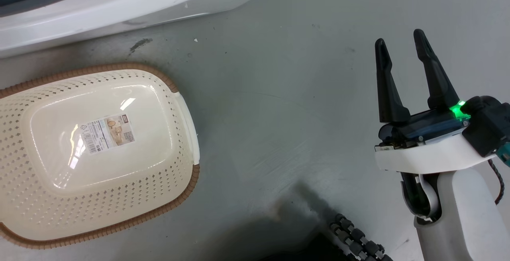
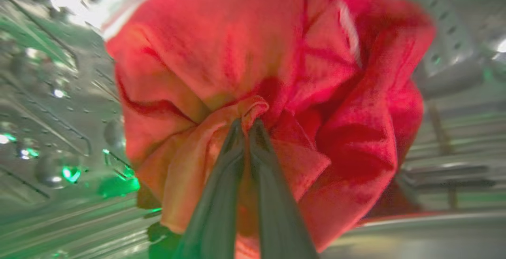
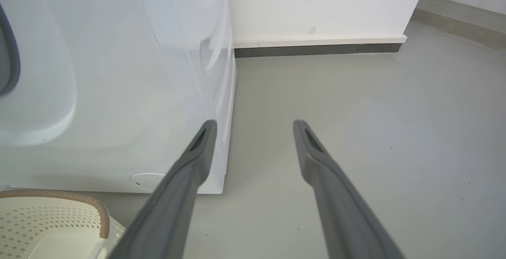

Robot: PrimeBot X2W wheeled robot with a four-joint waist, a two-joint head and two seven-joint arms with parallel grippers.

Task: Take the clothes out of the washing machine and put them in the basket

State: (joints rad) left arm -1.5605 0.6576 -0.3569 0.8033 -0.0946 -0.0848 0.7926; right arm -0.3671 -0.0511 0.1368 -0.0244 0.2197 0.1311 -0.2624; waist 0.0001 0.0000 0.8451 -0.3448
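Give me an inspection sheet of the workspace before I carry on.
Surface: grey floor, dark smudge near washer.
Job's things: red clothes inside the drum; basket on floor beside washer, base label showing.
Clutter: nothing seen.
End effectors: left end effector shut on clothes; right end effector open above floor.
Cables: black ribbed conduit at the head view's bottom edge.
Surroundings: white wall with dark skirting.

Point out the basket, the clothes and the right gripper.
basket (image 1: 163, 183): head view, on its perforated side wall.
clothes (image 2: 221, 53): left wrist view, on the bunched red fabric.
right gripper (image 1: 399, 38): head view, midway between its open fingertips.
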